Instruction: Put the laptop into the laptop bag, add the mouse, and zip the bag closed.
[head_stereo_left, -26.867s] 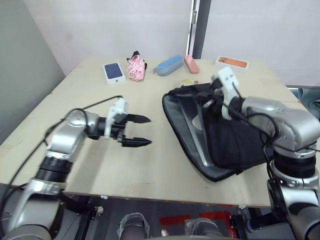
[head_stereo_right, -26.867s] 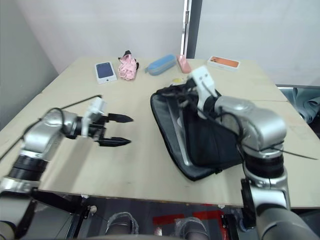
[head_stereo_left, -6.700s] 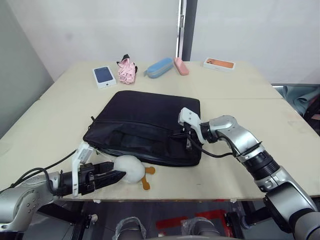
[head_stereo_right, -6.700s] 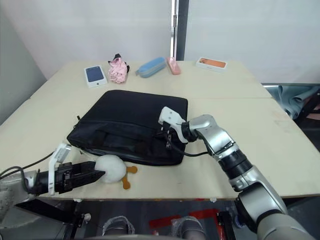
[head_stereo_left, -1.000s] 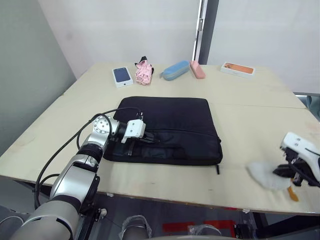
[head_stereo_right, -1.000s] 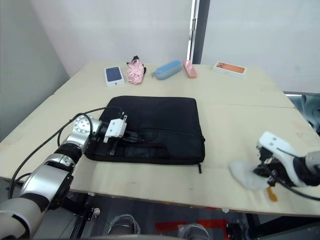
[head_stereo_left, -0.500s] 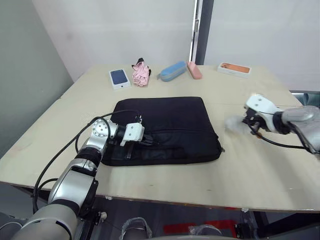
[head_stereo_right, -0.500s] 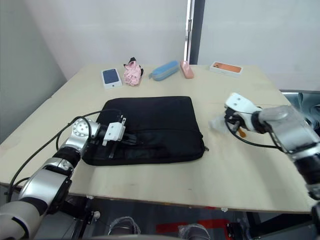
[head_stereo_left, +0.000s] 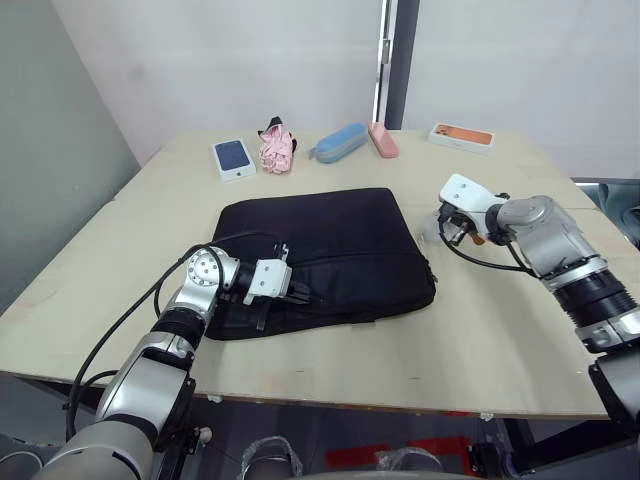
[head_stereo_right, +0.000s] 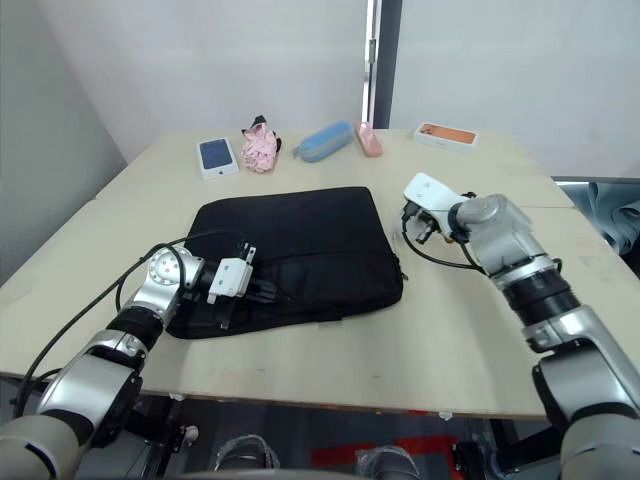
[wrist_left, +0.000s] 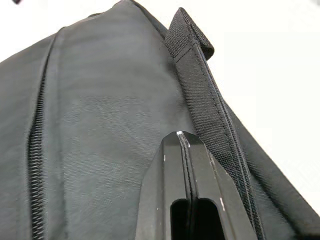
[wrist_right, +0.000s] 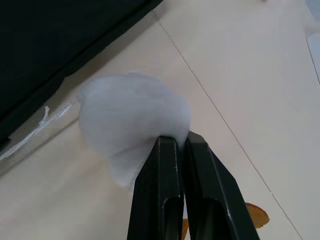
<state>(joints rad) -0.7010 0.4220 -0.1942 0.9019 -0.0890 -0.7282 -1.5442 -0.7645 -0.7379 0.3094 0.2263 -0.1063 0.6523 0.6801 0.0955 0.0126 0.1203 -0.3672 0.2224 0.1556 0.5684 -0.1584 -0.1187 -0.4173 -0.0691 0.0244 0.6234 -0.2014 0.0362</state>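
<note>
The laptop bag (head_stereo_left: 325, 250) is plain black fabric, its woven strap handle (wrist_left: 200, 85) and zipper teeth (wrist_left: 36, 150) black too. The plush duck charm (wrist_right: 132, 122) is fluffy white with an orange foot (wrist_right: 252, 215) and hangs on a thin white cord (wrist_right: 35, 132). The desk (head_stereo_left: 330, 345) is pale beige wood. Both tools have black fingers (the left tool (wrist_left: 186, 200) and the right tool (wrist_right: 182, 190) alike). At the far edge lie a dark blue phone on a white box (head_stereo_left: 232, 157), a pink crumpled cloth (head_stereo_left: 275, 147), a light blue case (head_stereo_left: 337, 141), a pink case (head_stereo_left: 382, 139) and a white box with an orange top (head_stereo_left: 463, 135).
</note>
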